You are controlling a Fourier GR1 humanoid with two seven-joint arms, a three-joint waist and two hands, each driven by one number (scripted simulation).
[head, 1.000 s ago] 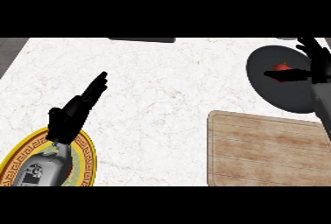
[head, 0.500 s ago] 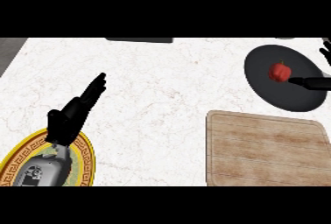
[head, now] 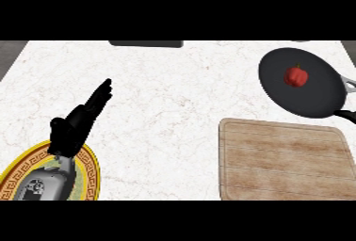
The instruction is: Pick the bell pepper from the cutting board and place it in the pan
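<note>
A red bell pepper [head: 297,76] lies inside the black pan [head: 313,99] at the upper right of the counter. The wooden cutting board [head: 284,159] below the pan has nothing on it. My left hand [head: 80,121] rests at the left, fingers straight and pointing up and to the right, holding nothing. Only a finger of my right hand shows in this view, at the right edge.
A plate with a yellow patterned rim [head: 89,175] sits at the lower left, under my left forearm. A dark flat object [head: 146,44] lies at the counter's far edge. The pan's handle [head: 346,114] reaches toward the right edge.
My right hand, which was over the pan, has drawn away to the right with only a finger still in view. The pepper stays in the pan. The left hand has not moved.
</note>
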